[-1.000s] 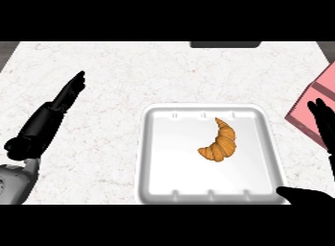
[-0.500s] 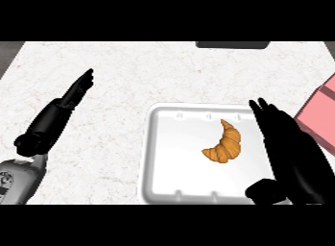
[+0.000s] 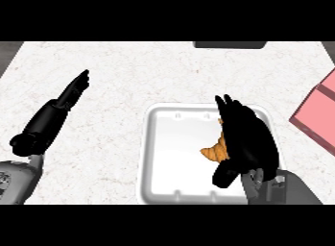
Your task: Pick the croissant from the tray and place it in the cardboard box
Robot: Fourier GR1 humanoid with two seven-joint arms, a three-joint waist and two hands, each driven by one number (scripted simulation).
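Note:
A golden croissant (image 3: 214,152) lies in the white tray (image 3: 166,158) at the lower middle of the counter; only its left tip shows. My right hand (image 3: 246,139) hovers flat over it with straight fingers pointing away, hiding most of the pastry. Whether the hand touches the croissant I cannot tell. The box (image 3: 327,111) looks pink and stands at the right edge, partly cut off. My left hand (image 3: 53,114) rests open on the left of the counter, fingers straight and pointing up and right, well apart from the tray.
The white speckled counter (image 3: 134,72) stretches around the tray. A dark object (image 3: 229,44) sits at the far edge, top middle. The box stands close to the tray's right side.
My right hand has come in from the right edge, moving left over the tray until it covers the croissant. The view has shifted a little. My left hand keeps its pose.

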